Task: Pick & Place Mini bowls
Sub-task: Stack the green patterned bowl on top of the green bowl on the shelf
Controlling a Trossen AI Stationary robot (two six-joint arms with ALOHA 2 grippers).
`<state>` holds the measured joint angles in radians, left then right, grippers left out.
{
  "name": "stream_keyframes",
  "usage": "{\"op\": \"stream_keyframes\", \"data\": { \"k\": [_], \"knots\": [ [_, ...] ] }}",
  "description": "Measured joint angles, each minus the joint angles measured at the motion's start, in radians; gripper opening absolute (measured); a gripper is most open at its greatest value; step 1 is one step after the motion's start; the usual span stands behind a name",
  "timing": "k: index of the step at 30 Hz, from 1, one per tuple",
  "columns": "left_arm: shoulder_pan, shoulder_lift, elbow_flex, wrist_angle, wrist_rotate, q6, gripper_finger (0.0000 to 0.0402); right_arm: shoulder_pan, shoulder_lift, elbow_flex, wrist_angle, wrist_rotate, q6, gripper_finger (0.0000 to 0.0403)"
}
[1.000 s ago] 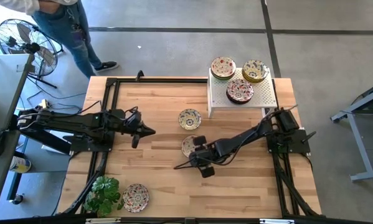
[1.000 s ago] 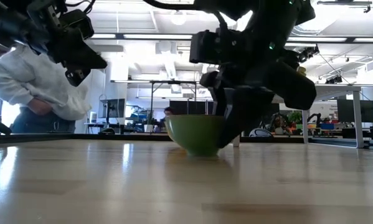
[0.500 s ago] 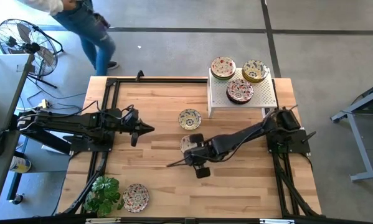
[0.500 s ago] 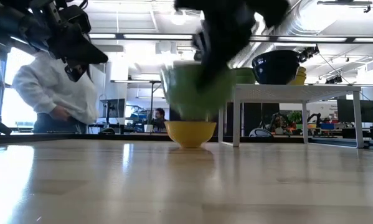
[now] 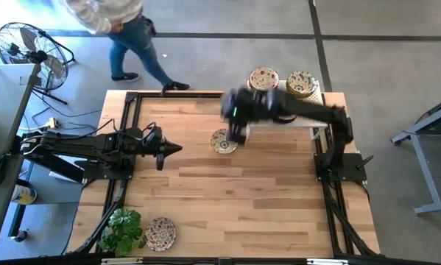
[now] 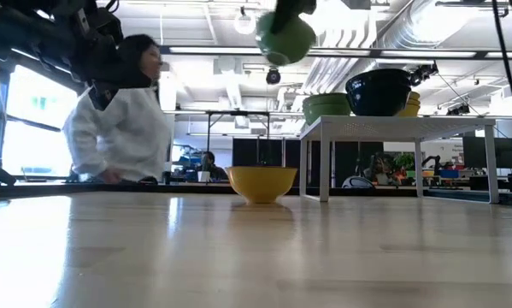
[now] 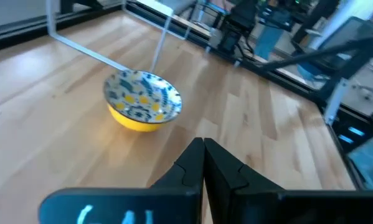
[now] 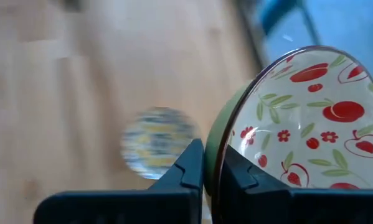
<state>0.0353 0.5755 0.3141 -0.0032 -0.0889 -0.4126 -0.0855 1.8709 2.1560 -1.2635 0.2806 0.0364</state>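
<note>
We saw the right hand pinching the rim of a small green ceramic bowl with a red apple pattern inside, carried high above the tabletop near its far edge, though the overhead view there was smeared. A yellow ceramic bowl with a blue floral inside sat on the wood below. The left hand, closed and empty, hovered by the left edge.
</note>
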Motion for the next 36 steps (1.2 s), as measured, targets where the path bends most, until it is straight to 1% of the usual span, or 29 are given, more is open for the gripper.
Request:
{"op": "stream_keyframes", "data": {
  "k": [2, 4, 8, 11, 15, 18, 22, 30, 36],
  "knots": [
    [0.0, 0.0, 0.0, 0.0, -0.021, -0.005, 0.0, -0.094, 0.0, 0.059, -0.048, 0.001, -0.041, 0.001],
    [0.0, 0.0, 0.0, 0.0, -0.026, -0.012, 0.0, -0.183, -0.001, 0.09, -0.083, 0.001, -0.085, 0.0009],
    [-0.003, 0.0, 0.0, -0.001, -0.031, -0.008, 0.0, -0.332, -0.001, 0.083, -0.167, -0.054, -0.188, 0.0018],
    [-0.003, 0.0, 0.0, -0.008, -0.035, -0.006, 0.0, -0.408, 0.0, 0.058, -0.16, -0.082, -0.281, 0.0022],
    [-0.003, 0.005, 0.001, -0.008, -0.053, -0.01, 0.0, -0.479, 0.0, 0.022, -0.123, -0.092, -0.356, 0.0014],
    [-0.003, 0.005, 0.001, -0.007, -0.071, -0.014, 0.0, -0.516, 0.001, -0.009, -0.096, -0.116, -0.391, 0.0011],
    [-0.003, 0.005, 0.001, -0.026, -0.101, -0.011, 0.0, -0.542, 0.001, -0.066, -0.058, -0.134, -0.409, 0.002],
    [-0.003, 0.005, 0.001, -0.059, -0.114, -0.011, 0.0, -0.549, 0.003, -0.099, -0.043, -0.142, -0.411, 0.0022],
    [-0.003, 0.005, 0.001, -0.058, -0.114, -0.011, 0.0, -0.549, 0.002, -0.099, -0.065, -0.149, -0.391, 0.0054]
  ]
}}
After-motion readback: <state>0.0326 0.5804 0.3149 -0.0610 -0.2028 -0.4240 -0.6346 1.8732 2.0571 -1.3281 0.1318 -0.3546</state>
